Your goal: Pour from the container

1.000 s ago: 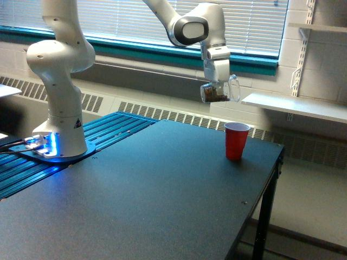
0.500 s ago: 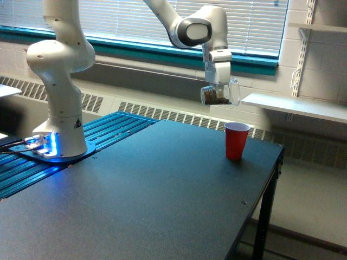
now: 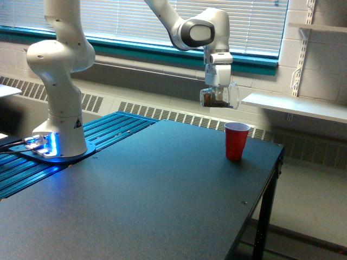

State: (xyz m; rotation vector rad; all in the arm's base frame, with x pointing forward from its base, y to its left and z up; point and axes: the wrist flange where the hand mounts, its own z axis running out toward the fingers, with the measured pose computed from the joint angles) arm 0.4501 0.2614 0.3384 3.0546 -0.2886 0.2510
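Clear handled mug (image 3: 218,97): upper centre of frame, held in air, clamped around mid-body by gripper (image 3: 217,89), above-left of red cup (image 3: 236,140). Dark contents inside. Likely rigid, light, smooth-walled, slip-prone; keep firm body grip, tilt slowly.

So there's a dark, matte black table (image 3: 162,189) taking up most of the exterior view, with a black leg showing at the exterior view's right. A red cup (image 3: 236,141) with a white rim is standing upright near the far right corner. The white robot base (image 3: 59,135) is sitting beside the table's left edge on blue ribbed panels (image 3: 108,130).
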